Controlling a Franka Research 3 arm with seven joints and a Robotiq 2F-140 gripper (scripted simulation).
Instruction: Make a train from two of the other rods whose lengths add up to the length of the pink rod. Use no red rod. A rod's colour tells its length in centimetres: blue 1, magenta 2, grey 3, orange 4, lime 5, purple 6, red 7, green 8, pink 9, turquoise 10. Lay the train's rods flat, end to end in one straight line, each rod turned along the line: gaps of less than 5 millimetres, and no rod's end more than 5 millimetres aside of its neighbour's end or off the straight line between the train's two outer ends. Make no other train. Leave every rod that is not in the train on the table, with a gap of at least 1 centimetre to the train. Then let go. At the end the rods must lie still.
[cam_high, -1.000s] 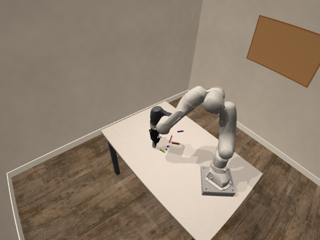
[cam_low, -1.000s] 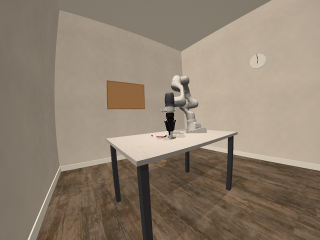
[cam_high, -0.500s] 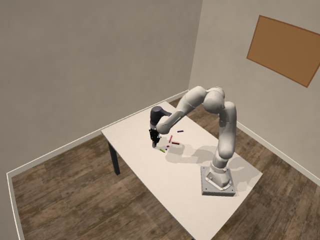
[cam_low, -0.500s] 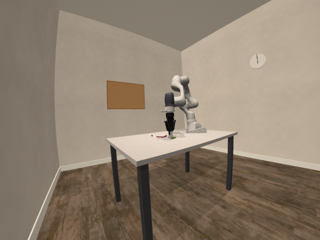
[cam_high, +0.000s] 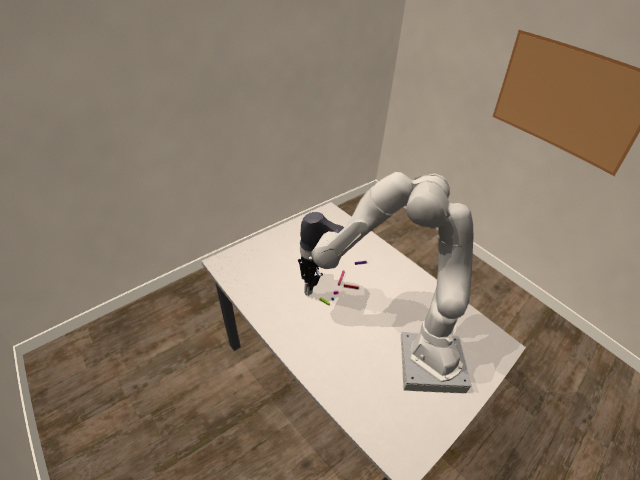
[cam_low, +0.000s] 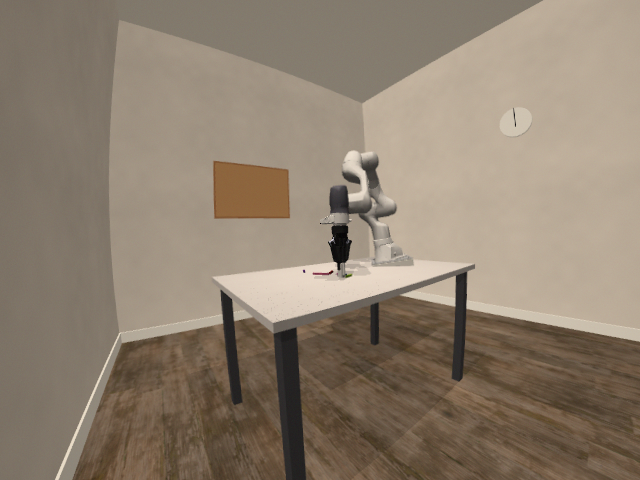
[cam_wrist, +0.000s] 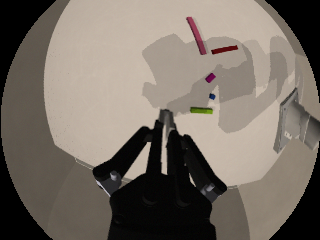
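My gripper stands low over the table, shut on a small grey rod that shows at the fingertips. A lime rod lies flat just beside the tips. A blue rod and a magenta rod lie a little farther on. Beyond them are the pink rod and a red rod, close together. A purple rod lies farthest off, alone.
The white table bears the arm's base near one end. The table's edge runs close behind the gripper in the wrist view. The arm's shadow falls over the rods.
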